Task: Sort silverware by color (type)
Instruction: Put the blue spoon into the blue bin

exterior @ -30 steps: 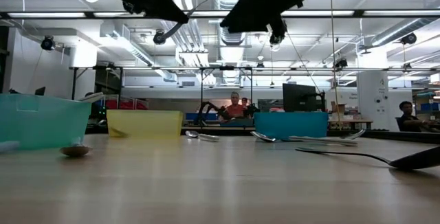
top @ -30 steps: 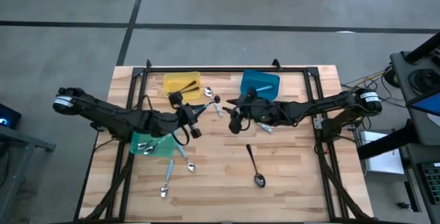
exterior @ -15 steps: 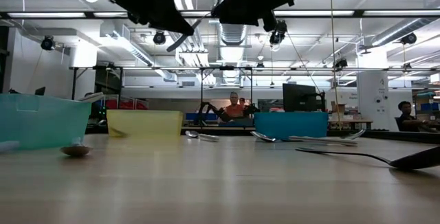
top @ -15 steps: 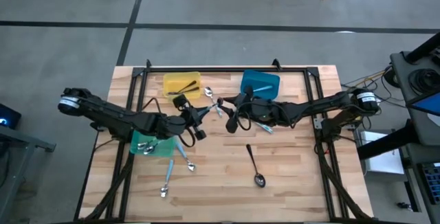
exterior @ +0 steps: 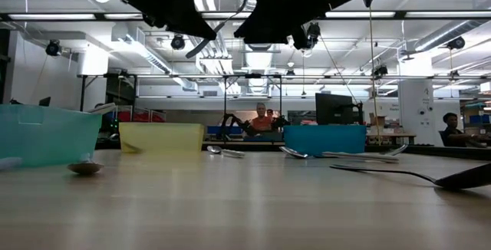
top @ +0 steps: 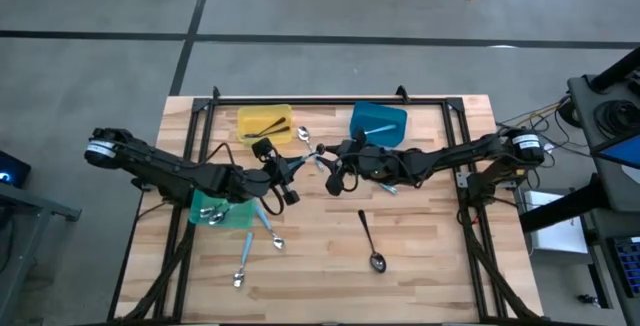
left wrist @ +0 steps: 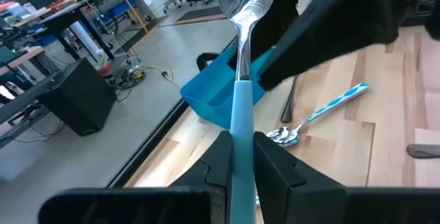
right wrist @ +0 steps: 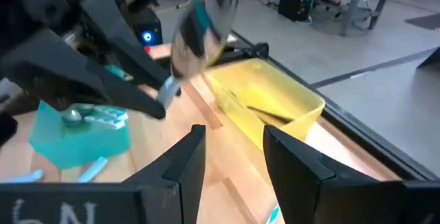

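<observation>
**A:** Where is the spoon the robot is working with?

**B:** The blue-handled spoon (left wrist: 240,86) is off the table, pinched by its handle in the left gripper (left wrist: 240,157), bowl end pointing forward and up. It hangs above the bare wood near the blue bin (top: 378,122), on the side of that bin facing the yellow bin (top: 264,123). The fingers (left wrist: 218,161) are pressed against both sides of the handle.

**B:** The right gripper (right wrist: 230,157) is just beside it, facing the spoon's bowl, with its jaws spread and nothing between them. The two grippers nearly meet over the middle of the table.

**A:** So this looks like a hand-over?

**B:** That seems the likely step: the spoon passing from left to right so it can reach the blue bin. To do it well, the right gripper should line its open jaws across the bare stretch of handle or neck beyond the left fingers, not the rounded bowl, which would slip.

**A:** And the release?

**B:** The left gripper should let go only once the right one is closed firmly; otherwise the spoon drops onto the loose spoons (top: 392,185) lying next to the blue bin.

**A:** What else is there?

**B:** A dark spoon (top: 369,242) lies farther from the blue bin toward the table's near edge. A green bin (top: 222,210) sits nearer that edge than the yellow one, with more blue-handled spoons (top: 243,258) near it.
</observation>
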Tool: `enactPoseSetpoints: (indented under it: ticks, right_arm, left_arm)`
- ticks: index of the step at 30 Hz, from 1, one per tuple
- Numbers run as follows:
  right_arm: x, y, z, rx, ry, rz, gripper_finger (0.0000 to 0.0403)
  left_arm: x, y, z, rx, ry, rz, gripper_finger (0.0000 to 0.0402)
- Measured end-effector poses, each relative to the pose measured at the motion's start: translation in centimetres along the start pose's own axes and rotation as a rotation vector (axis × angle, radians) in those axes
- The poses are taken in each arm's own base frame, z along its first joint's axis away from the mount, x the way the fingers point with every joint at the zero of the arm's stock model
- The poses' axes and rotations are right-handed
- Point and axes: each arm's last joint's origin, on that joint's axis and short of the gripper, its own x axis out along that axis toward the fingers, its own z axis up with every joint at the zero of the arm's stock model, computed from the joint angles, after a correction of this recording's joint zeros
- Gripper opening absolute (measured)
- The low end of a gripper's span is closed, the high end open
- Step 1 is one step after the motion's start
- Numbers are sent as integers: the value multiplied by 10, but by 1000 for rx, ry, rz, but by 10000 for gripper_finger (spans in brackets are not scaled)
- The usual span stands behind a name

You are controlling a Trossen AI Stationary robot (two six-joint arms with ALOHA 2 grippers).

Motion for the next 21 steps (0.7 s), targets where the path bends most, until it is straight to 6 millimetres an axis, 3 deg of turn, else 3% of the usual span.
enactPoseSetpoints:
  ticks: [6,15,21]
  right_arm:
    - [3,-1,-2,112,3,-5,142]
    - [3,2,3,162,-20,88,210]
    - [2,3,14,221,-124,111,228]
  left_arm:
    - [1,-1,-1,7,6,4,22]
    - [5,-3,-9,55,49,83,22]
    - [6,-1,-10,65,54,183,22]
